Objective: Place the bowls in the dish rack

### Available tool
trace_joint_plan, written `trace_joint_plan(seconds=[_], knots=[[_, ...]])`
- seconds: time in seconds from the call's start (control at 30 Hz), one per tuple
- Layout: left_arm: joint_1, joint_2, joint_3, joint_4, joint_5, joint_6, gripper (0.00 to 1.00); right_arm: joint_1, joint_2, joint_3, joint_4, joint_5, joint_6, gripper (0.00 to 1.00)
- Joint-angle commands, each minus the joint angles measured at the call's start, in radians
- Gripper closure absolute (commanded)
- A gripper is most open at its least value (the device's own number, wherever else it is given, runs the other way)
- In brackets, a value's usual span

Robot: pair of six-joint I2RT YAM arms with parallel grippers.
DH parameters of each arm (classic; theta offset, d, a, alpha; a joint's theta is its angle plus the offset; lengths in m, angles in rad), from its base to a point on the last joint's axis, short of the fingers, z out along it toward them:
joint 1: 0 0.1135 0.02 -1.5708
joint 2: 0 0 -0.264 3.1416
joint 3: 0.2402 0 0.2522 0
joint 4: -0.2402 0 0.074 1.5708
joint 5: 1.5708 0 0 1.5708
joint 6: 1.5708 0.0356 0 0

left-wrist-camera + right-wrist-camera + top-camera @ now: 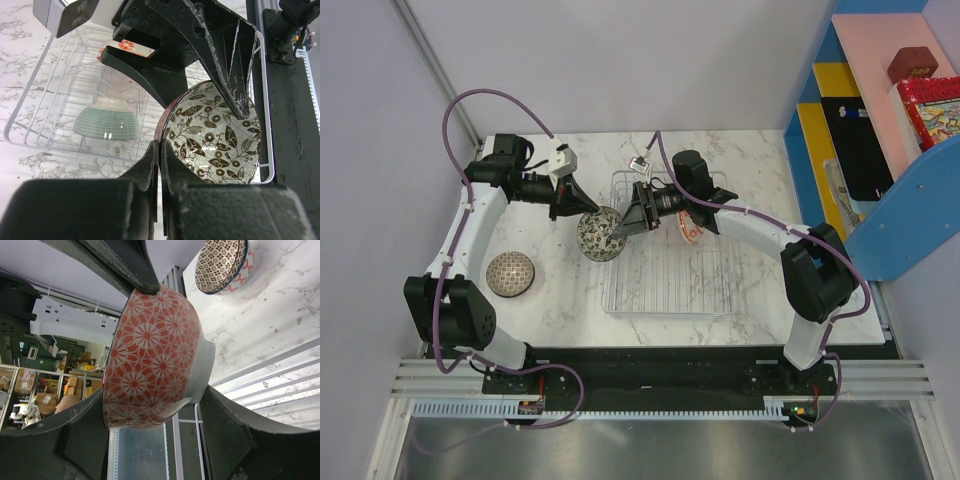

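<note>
A bowl, orange-red and white outside and brown-leaf patterned inside, hangs over the left edge of the dish rack. My left gripper is shut on its rim. My right gripper is shut across it, one finger at the mouth and one against the foot. A pale green bowl lies upside down in the rack. Another orange-and-white bowl leans among the tines. A speckled bowl sits on the table at the left.
The rack's wire rim lies just below the held bowl. A blue shelf unit with boxes stands past the table's right edge. Grey walls close off the left and back.
</note>
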Motion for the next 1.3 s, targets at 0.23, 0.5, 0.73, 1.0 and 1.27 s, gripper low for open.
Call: trace_joint_plan(seconds=[0.23,0.5,0.73,1.0,1.27], knots=[[-0.005,0.005,0.005,0.025,0.039,-0.029,0.98,0.008,-0.038,0.001,0.086,-0.049,-0.005,1.00],[-0.005,0.009,0.008,0.027,0.062,-0.037,0.98,0.008,-0.046,0.001,0.047,-0.011,-0.040,1.00],[-0.005,0.003,0.007,0.025,0.059,-0.042,0.90,0.008,-0.030,0.013,0.027,0.008,-0.049,1.00],[-0.005,-0.006,-0.009,0.024,0.073,-0.037,0.52,0.008,-0.038,0.016,0.005,0.046,-0.067,1.00],[0.009,-0.038,-0.006,0.025,0.079,-0.065,0.00,0.005,-0.046,0.028,-0.074,0.106,-0.136,1.00]])
